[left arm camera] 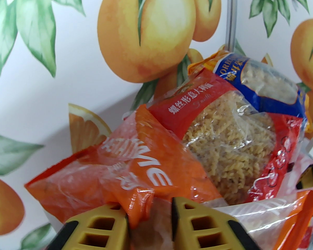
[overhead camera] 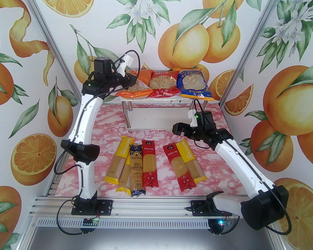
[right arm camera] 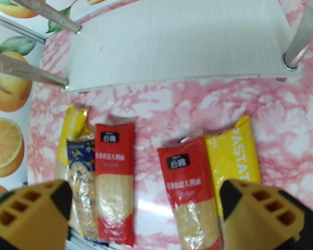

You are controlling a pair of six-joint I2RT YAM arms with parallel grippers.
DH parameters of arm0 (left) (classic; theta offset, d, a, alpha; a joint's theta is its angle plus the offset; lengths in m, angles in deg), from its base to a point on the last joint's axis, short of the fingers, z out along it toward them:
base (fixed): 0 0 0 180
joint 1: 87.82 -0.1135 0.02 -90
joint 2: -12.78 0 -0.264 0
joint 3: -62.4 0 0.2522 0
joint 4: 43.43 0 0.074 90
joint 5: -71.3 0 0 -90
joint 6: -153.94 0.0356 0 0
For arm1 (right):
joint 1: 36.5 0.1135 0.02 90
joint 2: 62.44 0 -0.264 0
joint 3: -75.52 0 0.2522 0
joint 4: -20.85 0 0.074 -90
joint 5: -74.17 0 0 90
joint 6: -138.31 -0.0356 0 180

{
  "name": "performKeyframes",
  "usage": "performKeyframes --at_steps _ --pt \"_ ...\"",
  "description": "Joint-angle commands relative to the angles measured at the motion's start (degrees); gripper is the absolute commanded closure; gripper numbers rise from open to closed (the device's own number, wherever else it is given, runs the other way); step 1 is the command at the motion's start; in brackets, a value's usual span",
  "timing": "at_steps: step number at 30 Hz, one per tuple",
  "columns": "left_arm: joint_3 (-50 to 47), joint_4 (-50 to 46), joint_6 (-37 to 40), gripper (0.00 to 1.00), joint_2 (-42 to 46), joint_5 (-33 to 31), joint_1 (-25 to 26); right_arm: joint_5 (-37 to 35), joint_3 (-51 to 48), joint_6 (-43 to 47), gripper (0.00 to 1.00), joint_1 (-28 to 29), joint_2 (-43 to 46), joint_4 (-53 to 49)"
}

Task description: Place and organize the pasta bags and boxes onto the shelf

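Orange, red and blue clear-windowed bags (overhead camera: pixel 163 85) sit on the shelf (right arm camera: pixel 177 40) — left jaws parted, right jaws spread wide.

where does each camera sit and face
top external: above, behind the arm bases, looking down on table, shelf, left arm, right arm
left wrist: on the left gripper, facing orange bag and red bag; own fingers show
right wrist: on the right gripper, looking down at spaghetti packs; own fingers show
shared: top and right wrist both see spaghetti packs and shelf

left hand (left arm camera: pixel 149 205) partly open, right hand (right arm camera: pixel 145 194) wide open
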Motion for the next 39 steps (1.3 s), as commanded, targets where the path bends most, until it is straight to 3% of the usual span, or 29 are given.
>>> performKeyframes --at_steps 1,6,11,20,23,26,30,34,39 --pt "1.5 -3.5 2.3 0.42 0.0 -1.7 1.0 -1.2 -0.9 -0.6 0.01 0.5 1.6 1.1" --pt "-1.5 -4.8 3.7 0.29 1.5 -4.7 1.4 -1.5 -1.3 -0.8 0.01 0.4 2.4 1.1" --pt "-1.6 -4.0 1.3 0.25 2.5 -3.4 1.5 -1.4 -1.4 -0.9 0.00 0.4 2.8 0.9" --pt "-11.2 17.5 -9.3 0.25 12.1 0.8 1.7 -1.4 -1.2 -0.8 0.00 0.4 3.9 0.4" --pt "-15.2 24.7 -10.8 0.33 14.7 -1.9 1.9 -1.2 -1.1 -0.6 0.00 0.5 4.0 0.1" --pt "-16.4 28.1 -13.2 0.50 14.5 -5.4 2.0 -1.2 -0.7 -0.4 0.00 0.4 3.9 -0.1" --pt "-16.0 30.4 -15.4 0.64 11.7 -6.7 2.1 -1.0 0.4 0.1 0.00 0.5 3.8 -0.7" --pt "-13.4 30.3 -16.9 1.00 7.6 -8.5 2.1 -1.4 1.2 0.6 0.00 0.4 4.2 -1.4" --pt "-5.8 26.3 -16.6 1.00 1.0 -11.7 2.5 -2.0 1.6 1.0 0.00 0.5 5.0 -2.1"
